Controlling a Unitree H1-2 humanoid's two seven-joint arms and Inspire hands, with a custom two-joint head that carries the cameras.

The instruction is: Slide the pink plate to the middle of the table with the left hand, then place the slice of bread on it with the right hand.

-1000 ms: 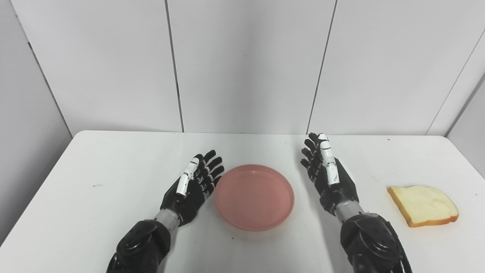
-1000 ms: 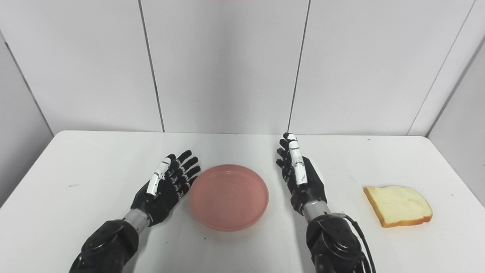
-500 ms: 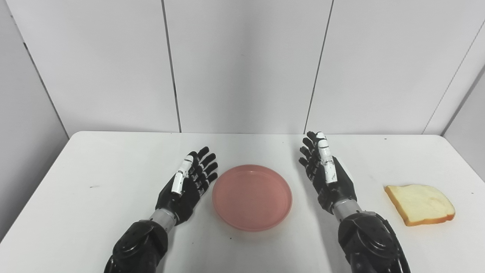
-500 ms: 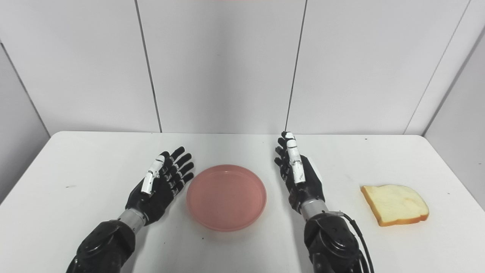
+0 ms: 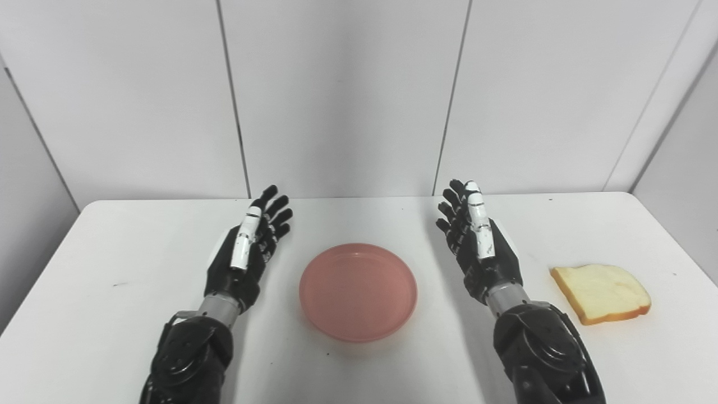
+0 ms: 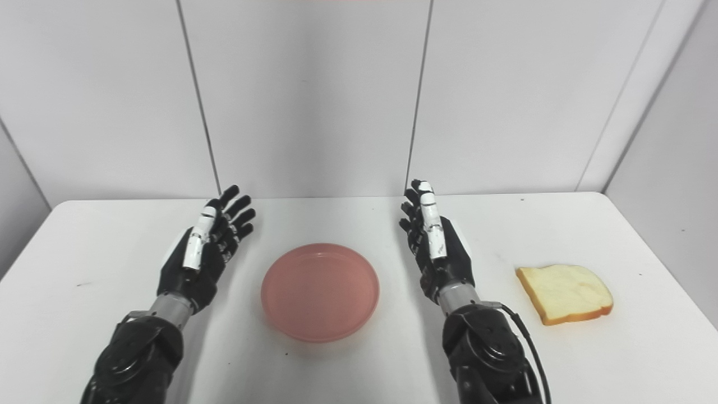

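A round pink plate (image 5: 358, 290) lies flat in the middle of the white table (image 5: 123, 314), with nothing on it. To its left my left hand (image 5: 247, 249) is raised above the table, open, fingers straight and apart from the plate. My right hand (image 5: 477, 244) is held up on the plate's right side, open as well, holding nothing. A slice of bread (image 5: 601, 293) with a brown crust lies flat on the table farther right, a short way beyond the right hand.
White wall panels (image 5: 348, 95) stand right behind the table's far edge. The table's right edge runs just past the bread. A few small dark specks mark the tabletop.
The camera has shifted, so the whole scene sits further left. My left hand has drawn away from the plate's rim, leftward and up. The plate, bread and right hand have kept their places.
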